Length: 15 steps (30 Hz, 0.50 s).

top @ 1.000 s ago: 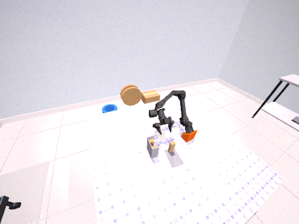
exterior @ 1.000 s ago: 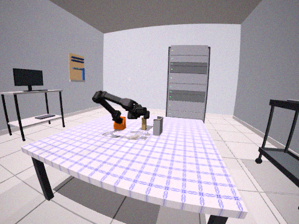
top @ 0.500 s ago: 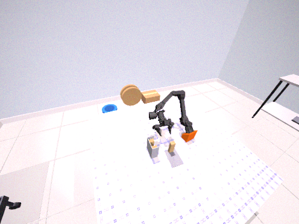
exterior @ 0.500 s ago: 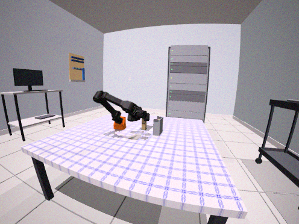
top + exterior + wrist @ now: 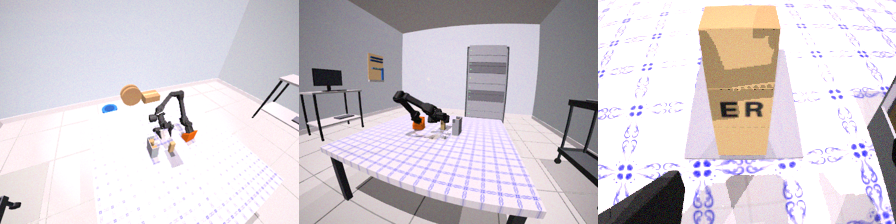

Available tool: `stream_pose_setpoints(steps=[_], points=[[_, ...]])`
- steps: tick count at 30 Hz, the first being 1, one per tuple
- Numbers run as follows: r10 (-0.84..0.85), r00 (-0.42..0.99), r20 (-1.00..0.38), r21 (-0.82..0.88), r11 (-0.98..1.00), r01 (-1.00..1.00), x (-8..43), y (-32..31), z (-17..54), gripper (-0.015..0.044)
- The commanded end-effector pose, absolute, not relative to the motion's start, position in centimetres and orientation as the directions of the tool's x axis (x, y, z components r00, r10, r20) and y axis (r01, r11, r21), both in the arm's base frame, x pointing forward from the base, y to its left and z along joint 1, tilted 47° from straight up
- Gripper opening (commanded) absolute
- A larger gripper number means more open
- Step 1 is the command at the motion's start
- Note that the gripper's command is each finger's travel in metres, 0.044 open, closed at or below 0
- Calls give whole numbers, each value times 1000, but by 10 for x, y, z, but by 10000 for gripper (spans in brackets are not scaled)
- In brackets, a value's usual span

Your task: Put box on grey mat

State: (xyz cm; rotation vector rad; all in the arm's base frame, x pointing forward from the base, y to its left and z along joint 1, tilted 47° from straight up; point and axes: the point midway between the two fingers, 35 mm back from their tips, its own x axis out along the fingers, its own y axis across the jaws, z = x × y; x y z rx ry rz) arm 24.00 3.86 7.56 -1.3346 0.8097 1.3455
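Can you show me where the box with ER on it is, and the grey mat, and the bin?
ER box (image 5: 172, 147) (image 5: 443, 124) (image 5: 743, 75): top, exterior and wrist views, on its upright side.
Grey mat (image 5: 175, 161) (image 5: 790, 115): top and wrist views, bare surface.
Bin (image 5: 154, 152) (image 5: 456, 127) (image 5: 883, 135): all three views, outer wall.
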Motion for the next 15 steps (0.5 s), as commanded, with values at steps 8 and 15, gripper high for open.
stream_pose_setpoints(steps=[8, 15], points=[[205, 136, -969, -186, -246, -951, 242, 37, 54, 440], [205, 136, -969, -185, -246, -951, 242, 35, 43, 440]])
